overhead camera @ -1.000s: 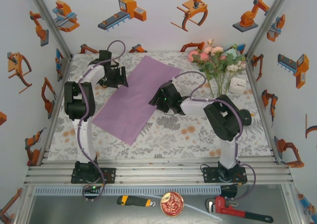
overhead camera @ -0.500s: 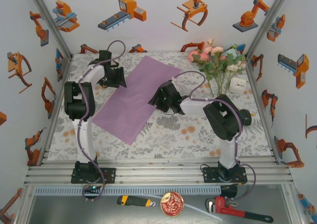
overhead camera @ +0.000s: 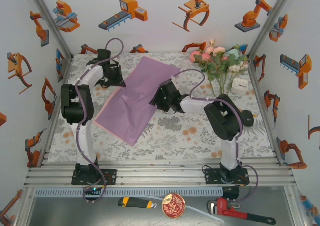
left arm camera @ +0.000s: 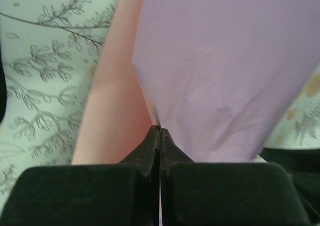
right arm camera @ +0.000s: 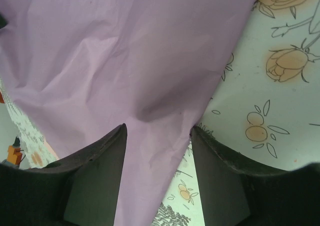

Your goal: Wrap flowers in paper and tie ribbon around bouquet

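Observation:
The paper (overhead camera: 135, 98), a large purple sheet, lies slantwise on the tablecloth. Its pale pink underside (left arm camera: 117, 106) shows along the lifted left side. My left gripper (overhead camera: 114, 78) is at the sheet's far left edge, and in the left wrist view its jaws (left arm camera: 160, 128) are shut on that edge. My right gripper (overhead camera: 159, 100) sits at the sheet's right edge. In the right wrist view it (right arm camera: 157, 131) is open, with the purple paper (right arm camera: 125, 61) lying under the gap between its fingers. The flowers (overhead camera: 220, 61) stand upright at the back right.
A small white box (overhead camera: 240, 86) stands beside the flowers. The floral tablecloth (overhead camera: 190, 131) covers the table inside the walled frame. Below the front rail lie a knife (overhead camera: 135, 202), a round tin (overhead camera: 173, 206) and a red wrench (overhead camera: 240, 215).
The left gripper has shut on the paper's far left edge and lifted it, baring pink underside along the sheet's left side. The right gripper has crept slightly back and left.

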{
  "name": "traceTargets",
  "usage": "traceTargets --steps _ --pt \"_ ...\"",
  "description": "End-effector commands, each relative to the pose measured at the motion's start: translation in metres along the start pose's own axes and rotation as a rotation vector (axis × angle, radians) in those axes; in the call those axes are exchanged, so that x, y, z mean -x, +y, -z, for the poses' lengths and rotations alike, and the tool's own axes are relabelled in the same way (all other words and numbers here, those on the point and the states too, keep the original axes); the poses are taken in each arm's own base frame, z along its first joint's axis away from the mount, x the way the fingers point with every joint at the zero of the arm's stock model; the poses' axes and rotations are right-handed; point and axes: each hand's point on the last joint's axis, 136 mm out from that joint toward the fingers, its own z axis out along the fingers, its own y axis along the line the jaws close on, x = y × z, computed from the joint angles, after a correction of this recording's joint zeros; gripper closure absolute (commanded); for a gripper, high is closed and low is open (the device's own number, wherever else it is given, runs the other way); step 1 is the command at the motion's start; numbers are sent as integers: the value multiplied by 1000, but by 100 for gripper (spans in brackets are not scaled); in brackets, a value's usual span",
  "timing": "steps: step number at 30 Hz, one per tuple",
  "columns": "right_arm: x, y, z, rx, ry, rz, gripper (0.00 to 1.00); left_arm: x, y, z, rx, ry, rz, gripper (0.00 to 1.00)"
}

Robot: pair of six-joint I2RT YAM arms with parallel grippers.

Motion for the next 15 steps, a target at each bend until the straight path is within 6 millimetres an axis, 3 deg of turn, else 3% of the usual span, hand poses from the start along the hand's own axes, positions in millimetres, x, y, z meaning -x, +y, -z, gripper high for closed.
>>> traceTargets --steps 1,4,7,9,12,15 --pt "3 -7 -14 -40 29 50 50 8 -36 47 -90 -72 82 100" --pt "5 4 -25 -12 57 81 51 7 -54 73 -121 -130 155 100" --pt "5 30 -32 84 91 120 52 -1 -88 90 -172 -140 179 100" --pt "11 50 -27 154 90 167 49 -7 -110 98 -174 -152 160 100" --pt "32 71 8 227 54 227 41 -9 -120 106 -121 -186 150 100" --pt "43 54 57 227 7 274 37 -8 -117 114 -61 -212 167 100"
